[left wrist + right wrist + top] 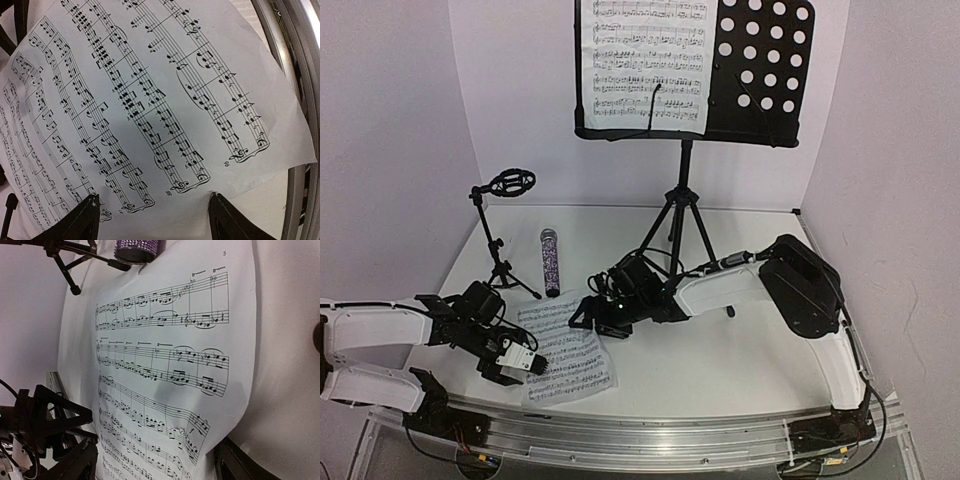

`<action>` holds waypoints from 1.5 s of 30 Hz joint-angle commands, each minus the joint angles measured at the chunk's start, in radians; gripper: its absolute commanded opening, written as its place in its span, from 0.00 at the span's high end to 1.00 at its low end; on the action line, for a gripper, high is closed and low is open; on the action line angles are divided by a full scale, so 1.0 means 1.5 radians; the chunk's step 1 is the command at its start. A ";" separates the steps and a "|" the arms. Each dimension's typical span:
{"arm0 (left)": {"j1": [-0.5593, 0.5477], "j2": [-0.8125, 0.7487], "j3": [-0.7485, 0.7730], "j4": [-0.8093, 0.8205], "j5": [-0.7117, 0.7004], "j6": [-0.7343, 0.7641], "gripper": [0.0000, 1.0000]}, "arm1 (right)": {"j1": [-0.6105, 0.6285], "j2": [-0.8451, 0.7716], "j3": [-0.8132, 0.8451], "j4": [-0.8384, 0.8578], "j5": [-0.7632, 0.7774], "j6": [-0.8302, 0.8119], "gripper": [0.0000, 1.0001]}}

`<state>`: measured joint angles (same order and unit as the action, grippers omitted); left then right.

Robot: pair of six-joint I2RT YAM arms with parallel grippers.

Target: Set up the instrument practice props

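Down on the desk (720,370), one sheet (565,350) lies flat between the arms. Left end effector (532,366) and right end effector (584,318) sit spread wide at opposite edges, gripping nothing, probably lining up a two-sided lift toward the stand (760,70).

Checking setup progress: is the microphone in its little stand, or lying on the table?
Lying flat, out of it: the microphone rests beside the mic stand, whose clip is empty.

Walls (520,100): plain white panels on three sides.
Table (720,370): white, evenly lit.
Near edge: aluminium rail (650,440).
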<state>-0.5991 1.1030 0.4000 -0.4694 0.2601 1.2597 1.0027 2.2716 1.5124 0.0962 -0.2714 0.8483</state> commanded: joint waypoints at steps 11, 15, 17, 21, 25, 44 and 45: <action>0.001 0.041 -0.054 -0.001 -0.031 0.043 0.26 | 0.000 0.025 -0.103 0.103 -0.041 0.074 0.63; 0.000 0.046 -0.045 -0.001 -0.029 0.024 0.26 | 0.000 0.011 -0.100 0.098 -0.043 0.064 0.95; 0.001 0.037 -0.034 -0.011 -0.018 0.009 0.26 | 0.000 0.005 -0.094 0.082 -0.048 0.060 1.00; 0.000 -0.015 0.027 -0.077 0.043 -0.049 0.25 | 0.022 -0.043 -0.075 -0.031 -0.017 -0.011 1.00; 0.000 -0.092 0.131 -0.167 0.158 -0.137 0.22 | 0.052 -0.128 -0.043 -0.202 0.046 -0.137 1.00; 0.019 -0.162 0.522 -0.074 0.241 -0.733 0.16 | 0.157 -0.513 0.180 -0.607 0.406 -0.650 1.00; 0.022 -0.161 0.525 -0.067 0.239 -0.753 0.16 | 0.157 -0.521 0.192 -0.606 0.409 -0.658 1.00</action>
<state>-0.5883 0.8693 1.1203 -0.6404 0.6090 0.3436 1.2412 1.5532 1.7213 -0.7661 0.2595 0.0159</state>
